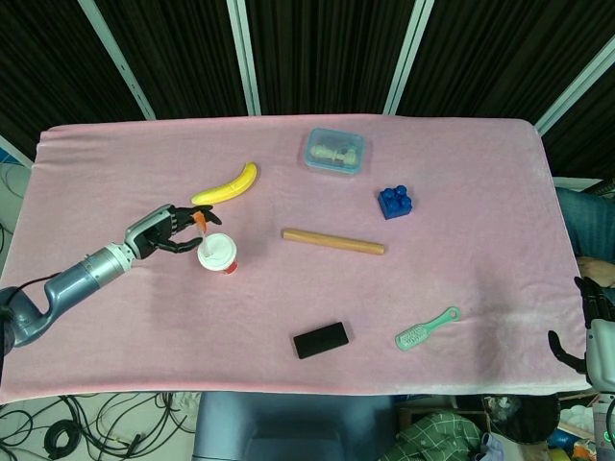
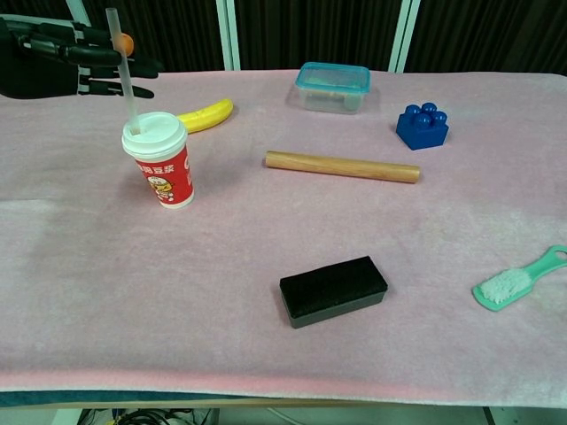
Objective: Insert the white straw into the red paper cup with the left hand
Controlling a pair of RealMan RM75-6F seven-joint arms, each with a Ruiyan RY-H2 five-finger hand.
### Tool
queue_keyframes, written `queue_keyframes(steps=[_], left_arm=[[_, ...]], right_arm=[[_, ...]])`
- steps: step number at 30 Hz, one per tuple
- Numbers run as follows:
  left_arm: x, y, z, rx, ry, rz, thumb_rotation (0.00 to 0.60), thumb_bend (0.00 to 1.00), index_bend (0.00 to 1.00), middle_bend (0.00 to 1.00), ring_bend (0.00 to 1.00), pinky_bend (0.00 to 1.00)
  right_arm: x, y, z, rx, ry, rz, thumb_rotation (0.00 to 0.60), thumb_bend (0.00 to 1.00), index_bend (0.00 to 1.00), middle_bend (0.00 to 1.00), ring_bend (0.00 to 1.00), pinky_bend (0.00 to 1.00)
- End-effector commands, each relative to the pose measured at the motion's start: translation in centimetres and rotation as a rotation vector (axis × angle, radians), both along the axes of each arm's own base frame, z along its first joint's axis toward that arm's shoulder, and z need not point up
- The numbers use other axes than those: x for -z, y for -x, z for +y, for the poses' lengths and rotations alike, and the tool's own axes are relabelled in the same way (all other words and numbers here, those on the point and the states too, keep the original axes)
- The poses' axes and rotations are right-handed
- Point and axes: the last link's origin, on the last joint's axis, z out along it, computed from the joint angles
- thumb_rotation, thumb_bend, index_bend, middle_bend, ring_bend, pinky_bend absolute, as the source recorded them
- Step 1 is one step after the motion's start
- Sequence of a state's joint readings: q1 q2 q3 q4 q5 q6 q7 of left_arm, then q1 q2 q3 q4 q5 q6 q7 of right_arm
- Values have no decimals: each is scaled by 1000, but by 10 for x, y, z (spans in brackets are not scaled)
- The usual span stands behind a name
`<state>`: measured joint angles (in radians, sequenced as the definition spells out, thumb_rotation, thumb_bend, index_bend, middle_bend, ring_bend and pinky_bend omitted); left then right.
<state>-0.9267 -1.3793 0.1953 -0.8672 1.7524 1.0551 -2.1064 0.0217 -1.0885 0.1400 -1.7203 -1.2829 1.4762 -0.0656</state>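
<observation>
I see the pink table cover [image 1: 461, 192] spanning the whole work area; my L arm [image 1: 67, 283] reaches in from the left edge w/ the left hand [image 1: 163, 233] just beside the red paper cup [image 2: 164, 166]; fingers pinch the white straw [image 2: 122, 73] near its top, orange piece [image 2: 127, 42] against it; straw stands near upright, slightly tilted, lower end through the cup's white lid [image 2: 154, 135]; cup sits upright on the cloth, front-left of the banana [image 1: 226, 184]. Wooden rolling pin [image 1: 332, 240] lies mid-table, right of the cup, apart from it; black rectangular block [image 1: 321, 340] sits nearer the front edge; clear food box w/ blue lid [image 1: 334, 151] toward the back; blue toy brick [image 1: 395, 202] right of the pin's far end; teal brush [image 1: 427, 328] front-right, bristle head toward me. Right hand [image 1: 588, 331] shows only at the far right edge, off the table; can't tell if fingers are apart or together.
</observation>
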Motion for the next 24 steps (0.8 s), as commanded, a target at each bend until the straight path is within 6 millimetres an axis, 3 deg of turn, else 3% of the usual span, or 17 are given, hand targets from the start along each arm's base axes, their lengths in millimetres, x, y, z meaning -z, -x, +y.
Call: queue_keyframes(steps=[1,16,24], left_arm=[[3,2,0,-3,6,7,600,421,679,303,17,76],[18,12,-2,-22,36,32,600,421,636,298,8,62],[6,13,-2,29,60,68,600,421,273,196,0,9]], right_arm=[[0,0,0,0,1,0,600,283,23,47,159,200],[-1,1,0,3,2,-4,600,283,20,47,159,199],[0,1,-1,3,1,-7,600,283,17,47,159,199]])
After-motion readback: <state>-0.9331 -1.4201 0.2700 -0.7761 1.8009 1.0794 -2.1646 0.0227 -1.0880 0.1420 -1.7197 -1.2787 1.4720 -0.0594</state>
